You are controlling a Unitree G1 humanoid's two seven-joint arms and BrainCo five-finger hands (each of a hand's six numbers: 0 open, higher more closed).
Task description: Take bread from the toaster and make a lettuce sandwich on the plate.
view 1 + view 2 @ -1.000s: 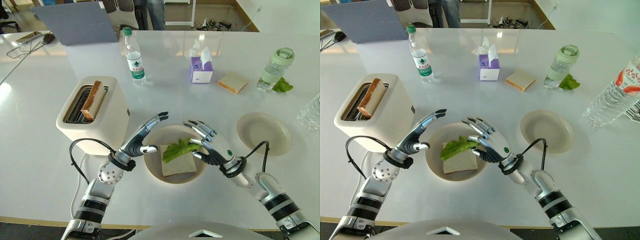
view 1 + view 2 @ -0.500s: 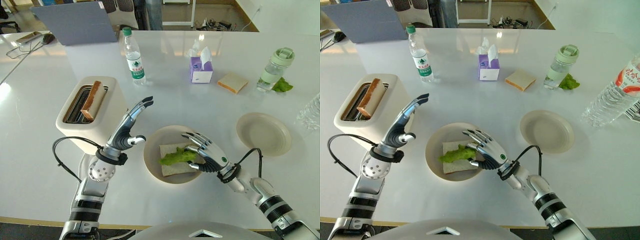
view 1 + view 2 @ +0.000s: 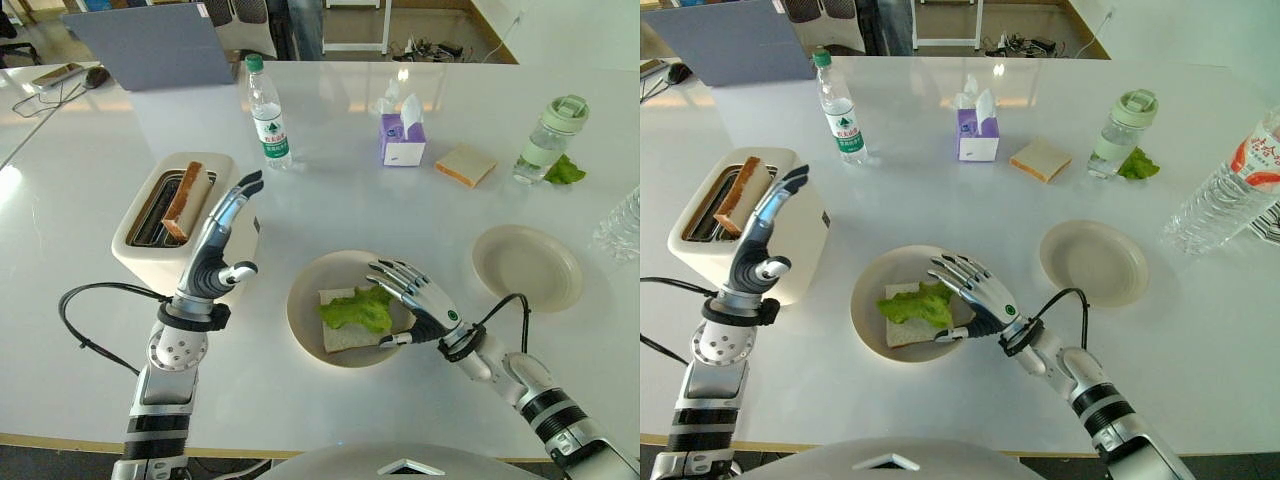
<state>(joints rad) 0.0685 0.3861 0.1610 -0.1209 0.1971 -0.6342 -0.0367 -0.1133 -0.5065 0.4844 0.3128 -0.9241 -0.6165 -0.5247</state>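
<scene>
A white toaster [image 3: 160,250] stands at the left with one bread slice [image 3: 185,199] upright in its slot. My left hand [image 3: 218,248] is raised in front of the toaster's right side, fingers straight, holding nothing. On the round plate [image 3: 302,312] in front of me lies a bread slice [image 3: 345,337] with a green lettuce leaf [image 3: 356,309] on top. My right hand [image 3: 420,300] hovers over the plate's right rim, fingers spread just right of the lettuce, holding nothing.
A second plate [image 3: 526,266] sits at the right. Further back are a loose bread slice [image 3: 465,165], a lettuce leaf [image 3: 566,172] beside a green-lidded bottle [image 3: 548,138], a tissue box [image 3: 403,140], a water bottle [image 3: 268,118] and a laptop [image 3: 150,45]. Cables trail near both wrists.
The right hand laid the lettuce on the bread and let go, its fingers opening. The left hand swung left from the plate toward the toaster.
</scene>
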